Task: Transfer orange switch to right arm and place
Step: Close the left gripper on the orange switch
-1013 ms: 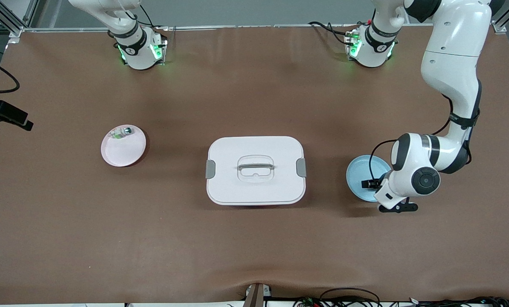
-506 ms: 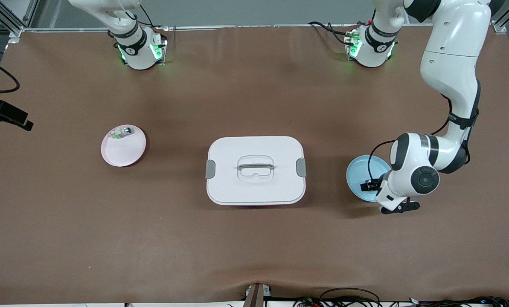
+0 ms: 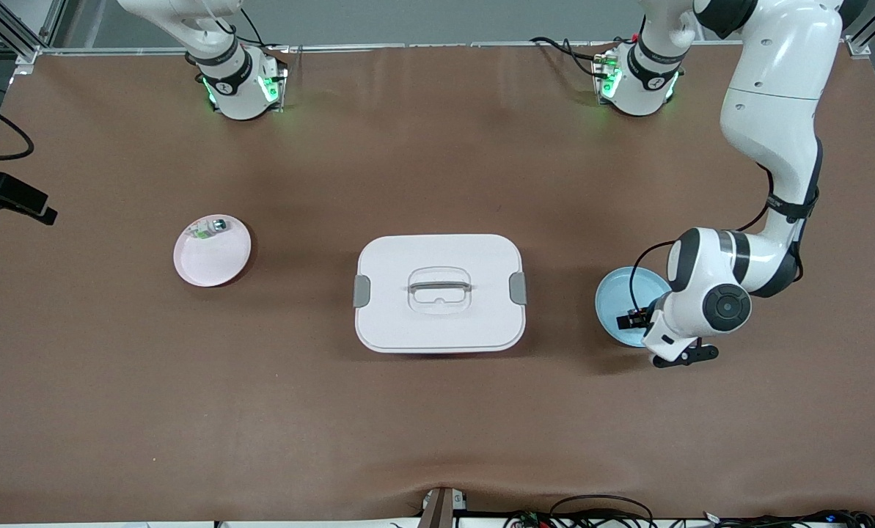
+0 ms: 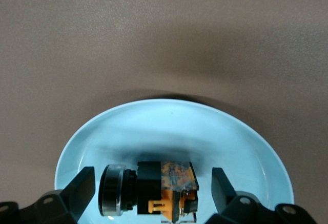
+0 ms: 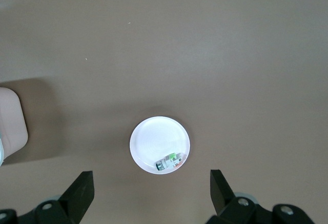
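The orange switch (image 4: 166,188), a small black block with an orange face and a round silver-rimmed end, lies on its side in the light blue plate (image 4: 169,121). My left gripper (image 4: 152,185) is down at the plate with its fingers open on either side of the switch, a gap showing at each side. In the front view the left gripper (image 3: 639,320) is low over the blue plate (image 3: 617,293), and its wrist hides the switch. My right gripper (image 5: 151,193) is open and empty, high above the pink plate (image 5: 154,134).
A white lidded box (image 3: 439,292) with a handle stands mid-table between the plates. The pink plate (image 3: 210,260) toward the right arm's end holds a small white-green-silver component (image 3: 210,229), also in the right wrist view (image 5: 170,161). In the front view my right gripper shows at the table's edge.
My left wrist has shifted slightly toward the middle of the table over the blue plate. The right arm and the other things have not moved.
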Robot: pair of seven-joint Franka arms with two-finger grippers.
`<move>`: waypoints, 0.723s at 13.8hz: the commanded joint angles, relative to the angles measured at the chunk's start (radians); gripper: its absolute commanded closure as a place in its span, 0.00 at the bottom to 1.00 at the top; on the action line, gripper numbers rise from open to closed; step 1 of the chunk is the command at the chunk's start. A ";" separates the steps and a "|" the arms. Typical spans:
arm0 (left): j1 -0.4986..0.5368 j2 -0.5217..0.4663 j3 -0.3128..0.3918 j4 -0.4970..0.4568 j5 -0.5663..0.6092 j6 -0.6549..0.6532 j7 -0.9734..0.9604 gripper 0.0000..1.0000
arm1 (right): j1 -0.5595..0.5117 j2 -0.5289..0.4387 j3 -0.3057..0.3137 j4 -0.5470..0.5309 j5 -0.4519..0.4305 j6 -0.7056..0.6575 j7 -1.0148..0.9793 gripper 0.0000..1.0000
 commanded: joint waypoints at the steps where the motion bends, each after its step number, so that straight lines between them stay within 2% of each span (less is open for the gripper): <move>1: 0.001 -0.002 -0.005 -0.007 -0.010 0.016 -0.009 0.00 | -0.014 -0.022 0.010 -0.020 0.002 0.008 -0.012 0.00; 2: 0.001 -0.002 -0.005 -0.008 -0.010 0.016 -0.009 0.00 | -0.014 -0.022 0.010 -0.020 0.002 0.008 -0.012 0.00; 4: 0.001 -0.002 -0.005 -0.007 -0.010 0.016 -0.007 0.31 | -0.014 -0.022 0.010 -0.020 0.002 0.008 -0.012 0.00; 6: -0.001 -0.002 -0.005 -0.008 -0.010 0.016 -0.007 0.50 | -0.014 -0.022 0.010 -0.020 0.002 0.008 -0.012 0.00; 8: -0.002 -0.002 -0.005 -0.008 -0.010 0.016 -0.007 0.61 | -0.014 -0.022 0.010 -0.020 0.002 0.008 -0.012 0.00; 10: -0.004 -0.003 -0.005 -0.007 -0.010 0.016 -0.009 0.63 | -0.014 -0.022 0.010 -0.020 0.002 0.008 -0.012 0.00</move>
